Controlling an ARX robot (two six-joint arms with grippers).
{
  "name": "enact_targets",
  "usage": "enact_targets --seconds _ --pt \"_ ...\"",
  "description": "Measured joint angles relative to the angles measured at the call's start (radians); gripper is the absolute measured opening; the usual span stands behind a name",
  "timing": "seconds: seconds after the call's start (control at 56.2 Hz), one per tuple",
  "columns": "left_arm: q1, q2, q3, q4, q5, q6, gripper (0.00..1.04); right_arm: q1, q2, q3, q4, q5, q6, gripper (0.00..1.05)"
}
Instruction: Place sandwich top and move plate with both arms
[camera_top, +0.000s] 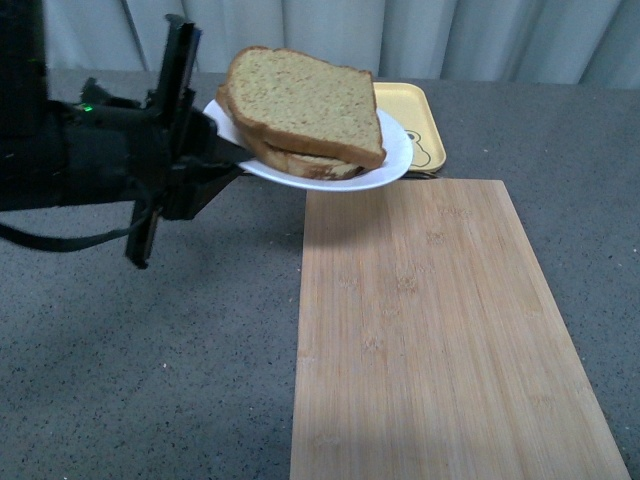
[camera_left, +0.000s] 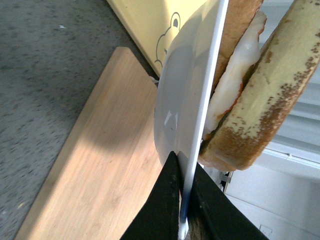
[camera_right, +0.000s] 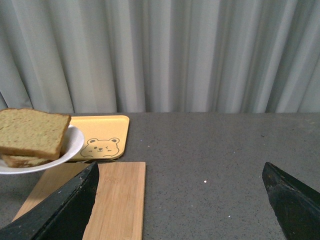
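Observation:
The white plate (camera_top: 395, 160) hangs in the air above the far left corner of the wooden board (camera_top: 430, 330), tilted a little. My left gripper (camera_top: 215, 150) is shut on its left rim. On the plate lies a sandwich; its brown sandwich top (camera_top: 305, 100) rests on a lower slice with egg white (camera_left: 232, 85) between them. In the left wrist view the plate (camera_left: 185, 105) stands edge-on between my black fingers (camera_left: 162, 205). My right gripper (camera_right: 182, 195) is open over bare table, with the plate (camera_right: 72, 142) far off to its side.
A yellow tray with a bear drawing (camera_top: 415, 120) lies on the grey table behind the plate. The wooden board runs from the middle of the table to the near edge. Grey curtains (camera_right: 175, 55) close off the back.

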Motion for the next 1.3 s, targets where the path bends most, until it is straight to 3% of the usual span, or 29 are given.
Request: enact_targets --seconds 0.427,0.926,1.211,1.3 --pt "-0.028 0.305 0.425 -0.114 -0.032 -0.099 0.04 0.000 0.000 0.000 0.000 0.000 0.000 0.95" --pt "-0.018 0.481 0.673 -0.208 -0.064 -0.143 0.04 0.000 0.000 0.000 0.000 0.000 0.000 0.95" --pt "0.009 0.453 0.626 -0.182 -0.056 -0.127 0.51 0.000 0.000 0.000 0.000 0.000 0.000 0.95" --pt "0.018 0.408 0.575 -0.220 -0.112 -0.066 0.63 0.000 0.000 0.000 0.000 0.000 0.000 0.95"
